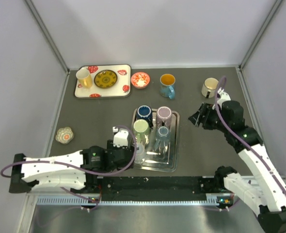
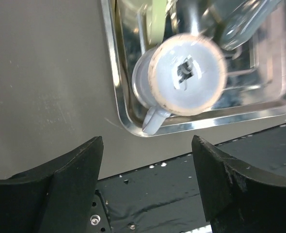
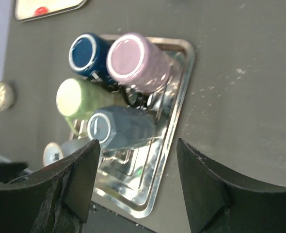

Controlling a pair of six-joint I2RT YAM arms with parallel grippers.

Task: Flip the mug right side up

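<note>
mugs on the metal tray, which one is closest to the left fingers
The pale mug in the tray's near-left corner, base up; the green, navy, pink and blue ones stand farther back.

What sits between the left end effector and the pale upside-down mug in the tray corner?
Only the tray rim and a strip of grey table, in the left wrist view. The open left end effector hangs short of the pale mug.

Tray [image 2: 111, 58]: polished metal, mirror-glossy. Mug [image 2: 186, 73]: glazed ceramic, smooth; base ring matt, rough. Table [image 2: 46, 87]: matt grey, faintly scuffed. Jaws: matt black plastic.
</note>
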